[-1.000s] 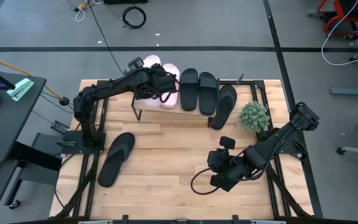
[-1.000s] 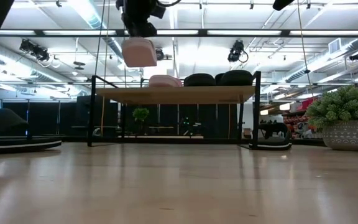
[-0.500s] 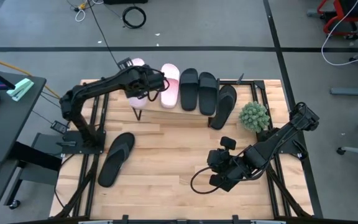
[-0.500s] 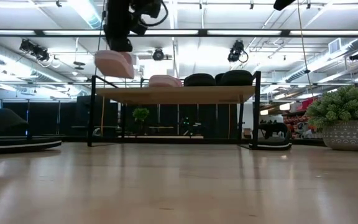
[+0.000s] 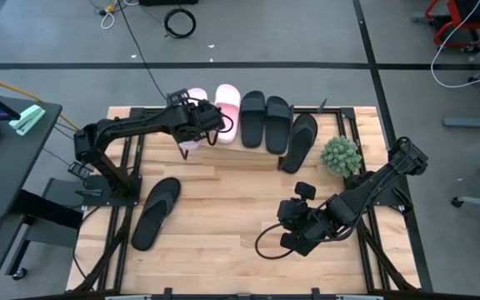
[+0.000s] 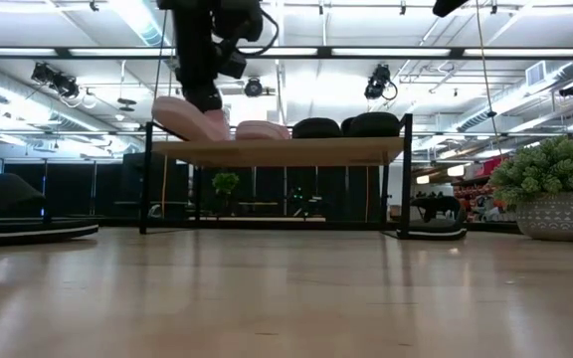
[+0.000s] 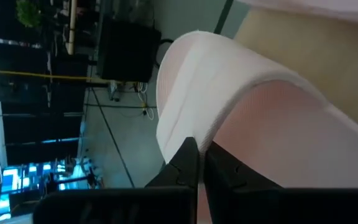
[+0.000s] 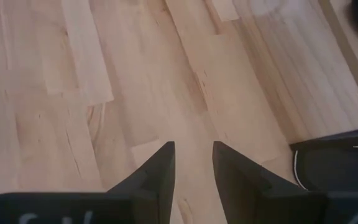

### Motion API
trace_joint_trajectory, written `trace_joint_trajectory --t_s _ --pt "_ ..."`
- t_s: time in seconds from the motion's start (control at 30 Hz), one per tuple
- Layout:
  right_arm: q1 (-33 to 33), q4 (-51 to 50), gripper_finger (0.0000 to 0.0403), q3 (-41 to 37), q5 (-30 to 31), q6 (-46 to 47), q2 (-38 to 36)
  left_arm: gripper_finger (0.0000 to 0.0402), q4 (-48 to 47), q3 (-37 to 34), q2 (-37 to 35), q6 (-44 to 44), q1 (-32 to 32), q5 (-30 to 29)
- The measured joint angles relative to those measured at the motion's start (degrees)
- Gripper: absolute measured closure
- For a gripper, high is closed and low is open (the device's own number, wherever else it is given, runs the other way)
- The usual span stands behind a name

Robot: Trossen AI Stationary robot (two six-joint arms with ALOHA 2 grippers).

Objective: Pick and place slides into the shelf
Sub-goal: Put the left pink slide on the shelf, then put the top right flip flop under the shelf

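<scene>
Slides are light, bendy rubber, so my left tool [image 5: 197,127] stays clenched on the pink slide's [image 6: 182,116] wide strap at the shelf's [image 6: 286,150] left end; the right tool [image 8: 191,168] rests released.

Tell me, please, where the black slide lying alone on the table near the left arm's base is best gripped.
Probably at its strap. The slide lies flat, sole down, on the table, so the arched strap is the one raised part a tool could close on. Come from straight above, one finger under the strap's open edge. The right tool, open, waits nearby.
</scene>
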Motion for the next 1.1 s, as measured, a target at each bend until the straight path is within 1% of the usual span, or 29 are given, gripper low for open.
trace_joint_trajectory --t_s 0.3,0.5,0.6,0.73,0.87,1.0,1.1 --pt "-0.69 0.00 0.0289 0.00 0.84 -0.44 0.00 0.0388 6.13 -0.08 0.07 4.38 -1.00 1.17" --pt "-0.75 0.00 0.0289 0.00 2.35 -1.22 0.00 0.0390 6.89 -0.13 0.15 4.01 -0.97 1.45" --pt "-0.75 0.00 0.0289 0.00 2.37 -2.97 0.00 0.0373 6.91 -0.13 0.15 3.99 -0.99 1.75" --pt "-0.75 0.00 0.0289 0.00 2.37 -3.35 0.00 0.0345 7.01 -0.11 0.14 3.25 -0.99 6.43" --pt "-0.75 -0.02 0.0289 0.00 2.37 -3.44 0.00 0.0322 7.26 -0.05 0.13 2.04 -1.01 9.89" --pt "-0.75 -0.02 0.0289 0.00 2.35 -3.46 0.00 0.0299 7.00 -0.05 0.13 2.01 -1.03 10.15" --pt "-0.75 -0.02 0.0289 -0.02 2.35 -3.44 0.00 0.0286 5.09 -0.05 0.13 1.63 -1.22 10.17"
